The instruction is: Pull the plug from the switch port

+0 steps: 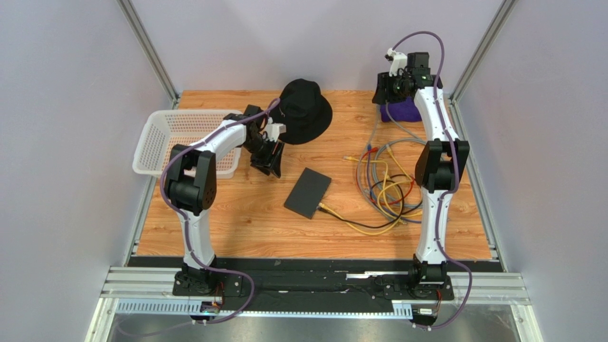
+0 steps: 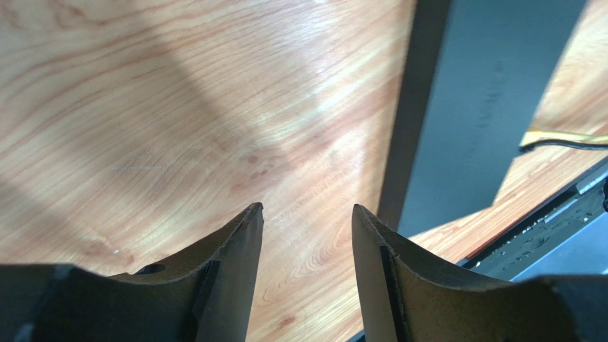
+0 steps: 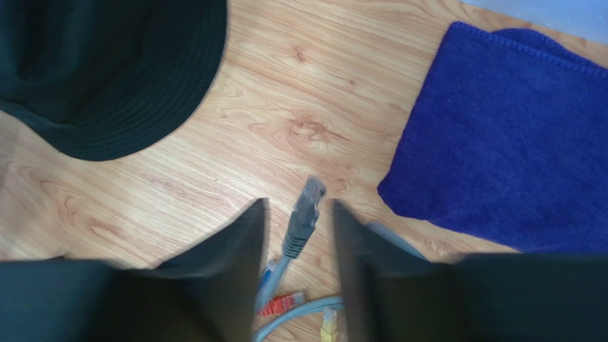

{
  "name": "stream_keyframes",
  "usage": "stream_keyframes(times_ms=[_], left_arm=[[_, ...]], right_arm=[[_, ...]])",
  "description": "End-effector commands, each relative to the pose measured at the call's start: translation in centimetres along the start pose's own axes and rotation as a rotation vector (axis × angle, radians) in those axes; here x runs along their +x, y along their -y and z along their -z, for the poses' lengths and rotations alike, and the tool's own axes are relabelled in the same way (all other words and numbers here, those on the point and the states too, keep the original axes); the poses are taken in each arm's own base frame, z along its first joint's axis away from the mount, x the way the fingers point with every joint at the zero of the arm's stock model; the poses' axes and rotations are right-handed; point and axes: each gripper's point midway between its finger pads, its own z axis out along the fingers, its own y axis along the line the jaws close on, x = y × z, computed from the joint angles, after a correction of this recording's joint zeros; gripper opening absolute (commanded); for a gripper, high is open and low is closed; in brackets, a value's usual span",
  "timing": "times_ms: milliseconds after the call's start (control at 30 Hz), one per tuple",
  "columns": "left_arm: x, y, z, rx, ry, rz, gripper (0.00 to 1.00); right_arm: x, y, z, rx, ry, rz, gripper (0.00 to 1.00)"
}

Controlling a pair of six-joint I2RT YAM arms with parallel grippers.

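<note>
The switch [image 1: 307,192] is a flat matte-black box lying on the wood table, mid-centre. A yellow cable's plug [image 1: 323,207] sits in its near-right edge. In the left wrist view the switch [image 2: 474,107] is at the right, with the yellow plug [image 2: 564,135] beyond it. My left gripper [image 1: 270,165] is open and empty, up-left of the switch, over bare wood [image 2: 307,214]. My right gripper [image 1: 396,84] is at the far right back, open. A loose grey plug [image 3: 303,217] shows between its fingers without touching them.
A black bucket hat [image 1: 305,110] lies at the back centre. A white basket [image 1: 153,146] stands at the left. A purple cloth [image 3: 514,135] lies at the back right. A tangle of grey, yellow, blue and red cables [image 1: 385,182] lies right of the switch.
</note>
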Motion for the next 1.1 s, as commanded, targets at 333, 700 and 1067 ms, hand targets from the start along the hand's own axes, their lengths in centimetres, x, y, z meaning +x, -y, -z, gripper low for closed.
stream_keyframes(times_ms=[333,700,1067], left_arm=[[-3.3,3.3,5.5,0.034,0.189,-0.102,0.64],[0.9,3.7,4.0,0.060,0.159,-0.066,0.64],[1.3,3.9,3.7,0.041,0.166,-0.088,0.63]], right_arm=[[3.4,-11.8,5.1,-0.321,-0.093,-0.050,0.62],[21.4,-20.7,4.1,-0.412,-0.537,-0.094,0.08],[20.3,-24.0,-3.1,-0.403,-0.537,0.016,0.02]])
